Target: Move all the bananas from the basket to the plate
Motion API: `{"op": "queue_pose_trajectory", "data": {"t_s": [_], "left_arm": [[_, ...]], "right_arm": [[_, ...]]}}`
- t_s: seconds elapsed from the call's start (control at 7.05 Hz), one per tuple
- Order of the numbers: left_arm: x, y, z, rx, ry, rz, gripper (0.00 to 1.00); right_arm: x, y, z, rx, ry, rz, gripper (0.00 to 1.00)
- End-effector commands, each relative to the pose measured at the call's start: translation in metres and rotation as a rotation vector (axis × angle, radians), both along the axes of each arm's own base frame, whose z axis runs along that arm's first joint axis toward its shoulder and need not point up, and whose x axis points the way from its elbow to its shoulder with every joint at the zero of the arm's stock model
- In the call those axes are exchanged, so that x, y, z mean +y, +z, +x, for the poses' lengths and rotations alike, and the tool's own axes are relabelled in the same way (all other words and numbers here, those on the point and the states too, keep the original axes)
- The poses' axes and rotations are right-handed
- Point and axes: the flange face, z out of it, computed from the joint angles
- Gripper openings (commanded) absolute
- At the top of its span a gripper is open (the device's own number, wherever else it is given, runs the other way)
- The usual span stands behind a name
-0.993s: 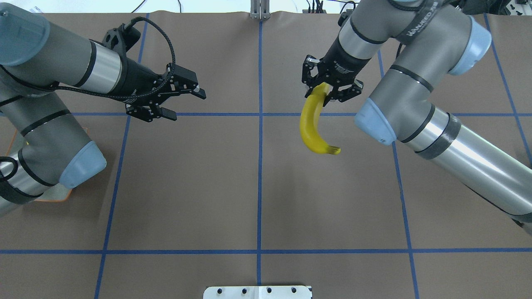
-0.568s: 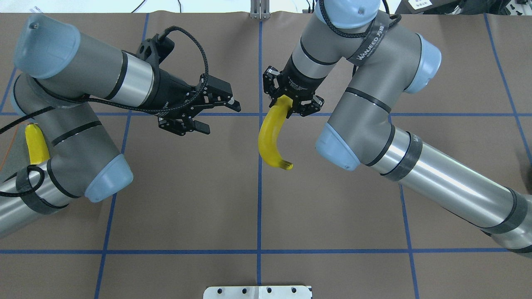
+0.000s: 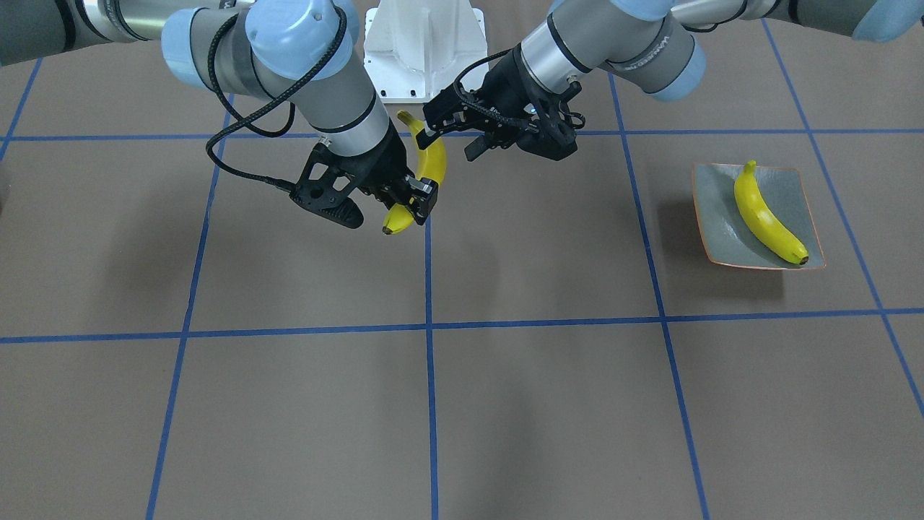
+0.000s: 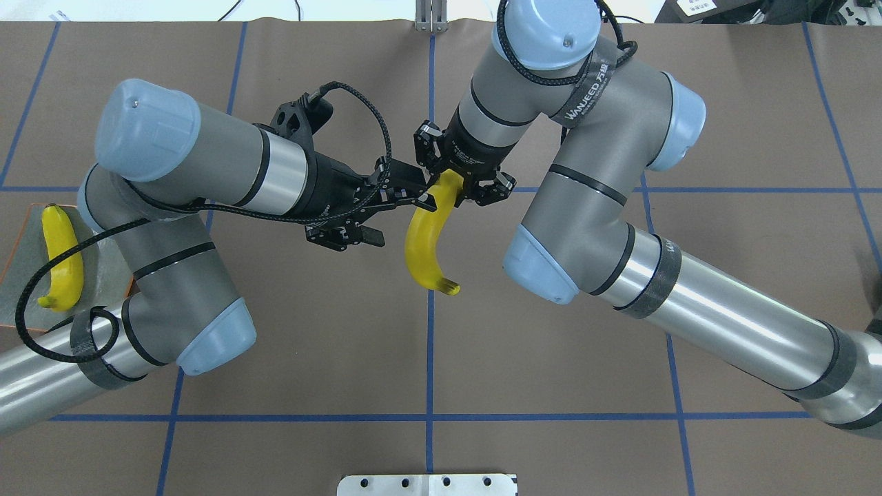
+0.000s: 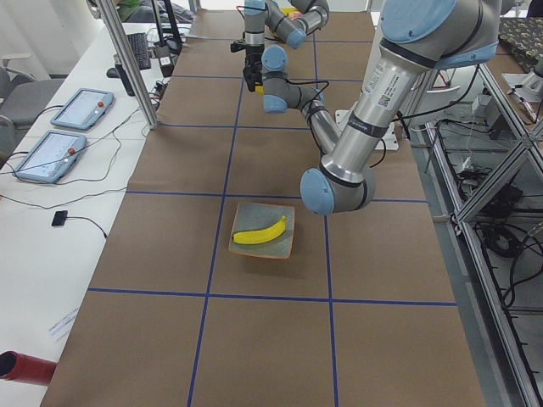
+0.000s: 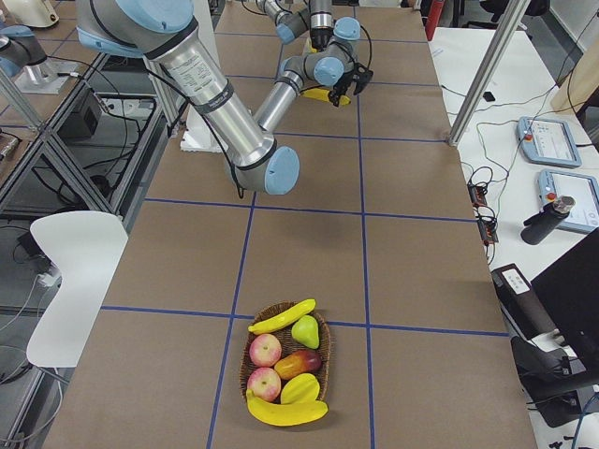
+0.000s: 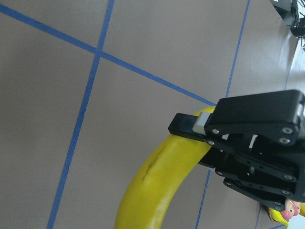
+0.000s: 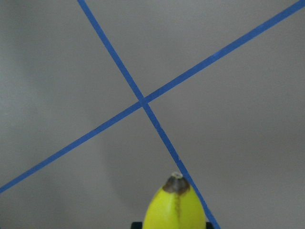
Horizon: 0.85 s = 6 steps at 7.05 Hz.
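My right gripper (image 4: 455, 184) is shut on the blossom end of a yellow banana (image 4: 422, 244), which hangs above the table's middle. It also shows in the front view (image 3: 432, 162) and the right wrist view (image 8: 175, 205). My left gripper (image 4: 398, 219) is open and empty, right beside this banana, one finger at its upper part. The left wrist view shows the banana (image 7: 157, 186) in the right gripper's jaws. A second banana (image 4: 58, 255) lies on the grey-green plate (image 4: 15, 265) at the far left. The basket (image 6: 325, 348) holds two bananas (image 6: 281, 316), (image 6: 287, 412).
The basket also holds apples (image 6: 266, 351), a pear (image 6: 305, 330) and other fruit, at the table's right end. Blue tape lines (image 4: 430, 358) grid the brown table. A white mount plate (image 4: 427, 485) sits at the near edge. Both arms crowd the centre.
My right gripper has carried the banana leftward to the centre line. My left gripper has moved right until it is beside the banana. The plate with its banana has come into view.
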Motion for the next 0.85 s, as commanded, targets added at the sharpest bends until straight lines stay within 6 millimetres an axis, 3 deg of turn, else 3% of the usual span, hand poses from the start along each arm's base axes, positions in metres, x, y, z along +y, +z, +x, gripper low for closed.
{"op": "queue_pose_trajectory", "data": {"t_s": [0.0,0.71], "left_arm": [[-0.002,0.007,0.005,-0.016,-0.004,-0.008,1.00],[0.015,0.010,0.034,-0.027,0.025,-0.014,1.00]], "right_arm": [[0.002,-0.002,0.001,-0.004,0.003,-0.001,0.00],[0.002,-0.004,0.001,-0.007,0.002,0.003,0.00]]}}
